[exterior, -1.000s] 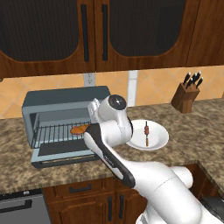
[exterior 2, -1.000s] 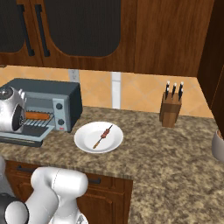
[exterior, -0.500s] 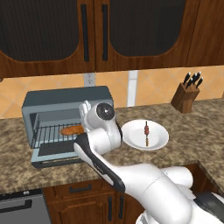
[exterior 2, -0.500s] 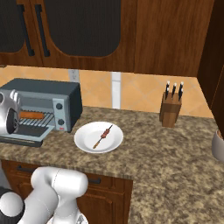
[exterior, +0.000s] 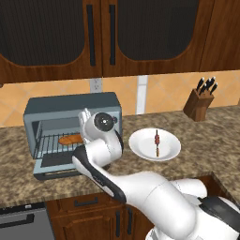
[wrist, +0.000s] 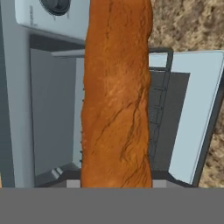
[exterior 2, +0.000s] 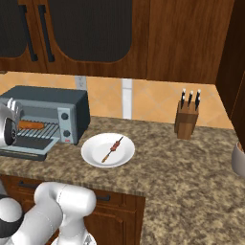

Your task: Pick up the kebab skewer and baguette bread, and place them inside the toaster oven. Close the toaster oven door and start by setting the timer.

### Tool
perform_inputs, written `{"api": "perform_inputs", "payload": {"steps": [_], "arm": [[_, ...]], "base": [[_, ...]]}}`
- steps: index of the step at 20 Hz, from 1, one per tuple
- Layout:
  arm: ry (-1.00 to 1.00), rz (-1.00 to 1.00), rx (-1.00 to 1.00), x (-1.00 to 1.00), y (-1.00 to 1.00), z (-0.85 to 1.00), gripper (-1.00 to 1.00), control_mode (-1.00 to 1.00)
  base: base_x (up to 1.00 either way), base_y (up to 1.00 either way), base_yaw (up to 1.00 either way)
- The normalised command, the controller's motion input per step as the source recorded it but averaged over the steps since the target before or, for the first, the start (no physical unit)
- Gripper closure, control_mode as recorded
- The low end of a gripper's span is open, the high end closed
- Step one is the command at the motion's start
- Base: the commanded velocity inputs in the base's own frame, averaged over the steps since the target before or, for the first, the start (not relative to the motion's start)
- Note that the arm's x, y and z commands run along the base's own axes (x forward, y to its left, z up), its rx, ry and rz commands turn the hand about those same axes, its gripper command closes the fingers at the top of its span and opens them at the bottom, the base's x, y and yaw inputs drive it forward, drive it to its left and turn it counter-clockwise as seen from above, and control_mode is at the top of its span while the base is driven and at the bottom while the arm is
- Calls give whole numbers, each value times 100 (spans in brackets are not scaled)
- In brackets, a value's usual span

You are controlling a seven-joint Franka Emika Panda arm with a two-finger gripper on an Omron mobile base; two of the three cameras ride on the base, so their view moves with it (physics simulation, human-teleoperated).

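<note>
One of the two foods is nearly home: the baguette bread sits at the wire rack inside the toaster oven, apparently clamped between the jaws of the gripper, though the fingertips are hidden behind the loaf. The toaster oven door hangs open. The kebab skewer lies on the white plate just beside the oven, untouched. Release, skewer, door and timer remain.

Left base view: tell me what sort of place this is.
A home kitchen, rendered. A granite-look counter carries a toaster oven, a knife block and a white plate, with dark wooden cabinets above a tiled backsplash.
</note>
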Motion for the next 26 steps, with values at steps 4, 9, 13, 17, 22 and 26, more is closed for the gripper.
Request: {"api": "perform_inputs", "payload": {"steps": [4,9,13,17,22,26], "arm": [[0,0,0,43,14,0,100,-100],[0,-10,0,43,0,0,100,-100],[0,-14,0,26,0,0,100,-100],[1,0,0,10,0,-4,100,-100],[4,0,0,9,0,-15,100,-100],[3,0,0,8,0,-26,100,-100]], "base": [[0,0,0],[0,0,0],[0,0,0],[0,0,0],[0,0,0],[0,0,0]]}}
